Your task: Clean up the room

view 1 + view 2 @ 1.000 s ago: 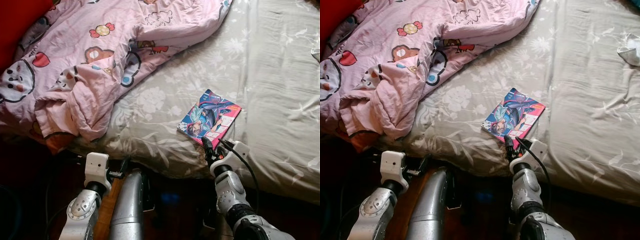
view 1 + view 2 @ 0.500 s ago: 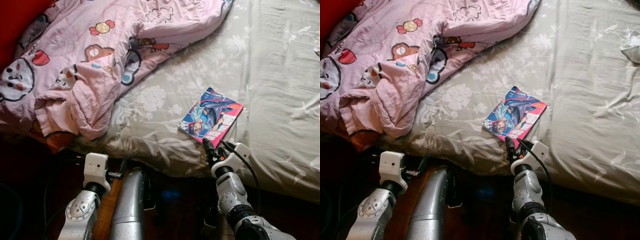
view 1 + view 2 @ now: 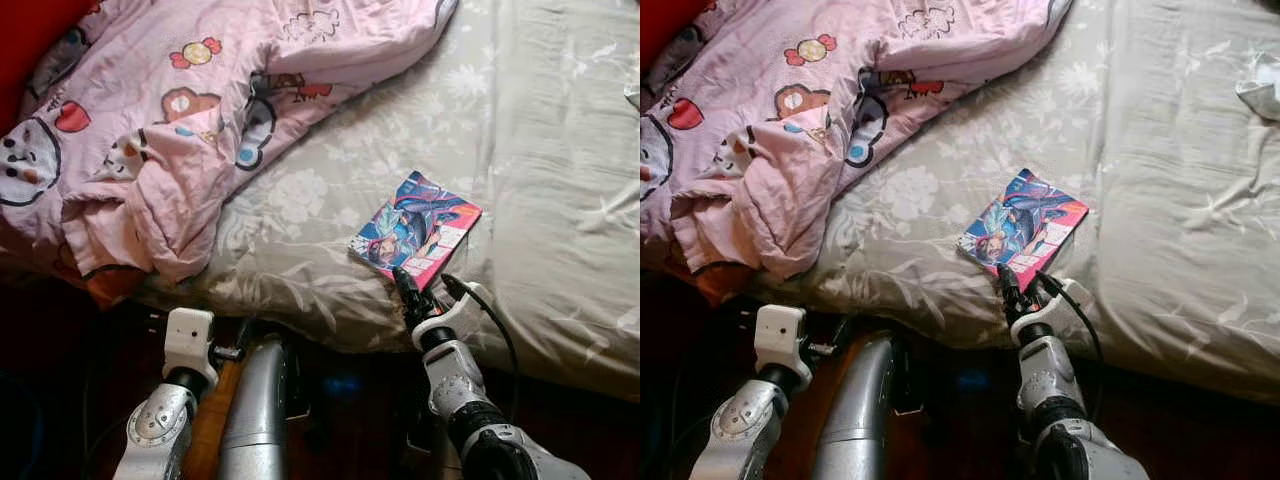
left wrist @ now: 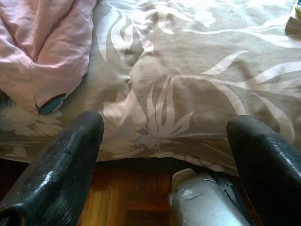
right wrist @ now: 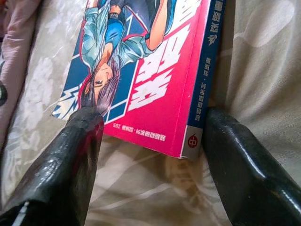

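Note:
A manga book with a bright blue and pink cover lies flat on the grey floral bedsheet, near the bed's front edge. My right gripper is open at the book's near corner. In the right wrist view, one of its fingers touches the cover's near edge and the other sits just outside the spine. The book lies between them, ungripped. My left gripper hangs open low in front of the bed's edge, holding nothing.
A crumpled pink cartoon-print quilt covers the left of the bed and droops over the front edge. A red pillow sits at the far left. A white item lies at the right edge. Dark wooden floor runs below the mattress.
My right gripper has crept forward, so its fingers now straddle the book's near corner. The view has shifted slightly. The left arm stays where it was.

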`<state>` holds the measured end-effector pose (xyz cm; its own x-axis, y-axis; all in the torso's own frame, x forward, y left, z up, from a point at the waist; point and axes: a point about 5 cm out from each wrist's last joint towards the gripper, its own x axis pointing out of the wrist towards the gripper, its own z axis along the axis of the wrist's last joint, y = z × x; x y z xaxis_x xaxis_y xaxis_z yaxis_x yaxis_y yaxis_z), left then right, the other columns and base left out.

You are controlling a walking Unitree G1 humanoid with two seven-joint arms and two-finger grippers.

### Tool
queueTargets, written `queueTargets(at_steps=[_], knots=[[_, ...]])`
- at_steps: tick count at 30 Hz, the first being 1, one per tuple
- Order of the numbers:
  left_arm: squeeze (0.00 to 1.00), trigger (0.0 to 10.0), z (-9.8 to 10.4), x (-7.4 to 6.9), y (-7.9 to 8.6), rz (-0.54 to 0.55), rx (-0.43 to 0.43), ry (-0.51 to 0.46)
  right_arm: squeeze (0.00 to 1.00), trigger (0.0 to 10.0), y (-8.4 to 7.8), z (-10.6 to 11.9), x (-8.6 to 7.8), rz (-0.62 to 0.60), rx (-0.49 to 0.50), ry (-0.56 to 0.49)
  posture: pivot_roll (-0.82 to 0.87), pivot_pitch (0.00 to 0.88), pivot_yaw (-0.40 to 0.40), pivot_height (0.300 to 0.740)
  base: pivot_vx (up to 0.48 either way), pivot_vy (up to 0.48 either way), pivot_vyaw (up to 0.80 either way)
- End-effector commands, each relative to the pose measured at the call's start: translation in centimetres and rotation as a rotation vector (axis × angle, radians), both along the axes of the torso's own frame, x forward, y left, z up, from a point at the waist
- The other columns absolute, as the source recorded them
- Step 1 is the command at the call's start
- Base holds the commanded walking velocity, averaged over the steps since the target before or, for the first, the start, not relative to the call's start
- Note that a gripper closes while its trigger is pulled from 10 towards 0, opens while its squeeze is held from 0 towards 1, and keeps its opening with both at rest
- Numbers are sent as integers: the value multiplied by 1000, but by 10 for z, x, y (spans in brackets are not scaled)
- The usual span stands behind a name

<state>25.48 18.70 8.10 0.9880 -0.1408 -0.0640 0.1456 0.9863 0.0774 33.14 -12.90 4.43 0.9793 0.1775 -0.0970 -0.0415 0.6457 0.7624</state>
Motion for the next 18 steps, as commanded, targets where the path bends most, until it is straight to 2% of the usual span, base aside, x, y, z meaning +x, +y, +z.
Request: queueTargets(at_steps=[1, 9, 11, 12, 13, 18], knots=[[0, 10000, -7, -10, 6, 11, 17, 40, 0, 10000, 21, -14, -11, 72, 67, 59, 306, 447, 105, 599, 0, 0, 0], [0, 10000, -7, -13, 6, 13, 18, 47, 0, 10000, 20, -16, -12, 49, 73, 85, 313, 458, 106, 599, 0, 0, 0], [0, 10000, -8, -16, 6, 15, 18, 52, 0, 10000, 14, -18, -12, 6, 106, 101, 320, 469, 108, 599, 0, 0, 0], [0, 10000, -8, -17, 6, 16, 18, 54, 0, 6941, 12, -19, -13, -10, 118, 107, 320, 469, 108, 599, 0, 0, 0], [0, 10000, -9, -19, 6, 18, 18, 58, 0, 0, 10, -20, -13, -24, 131, 111, 322, 474, 108, 599, 0, 0, 0], [0, 10000, -10, -23, 6, 19, 19, 67, 0, 0, 7, -22, -15, -47, 150, 117, 323, 482, 108, 599, 0, 0, 0]])
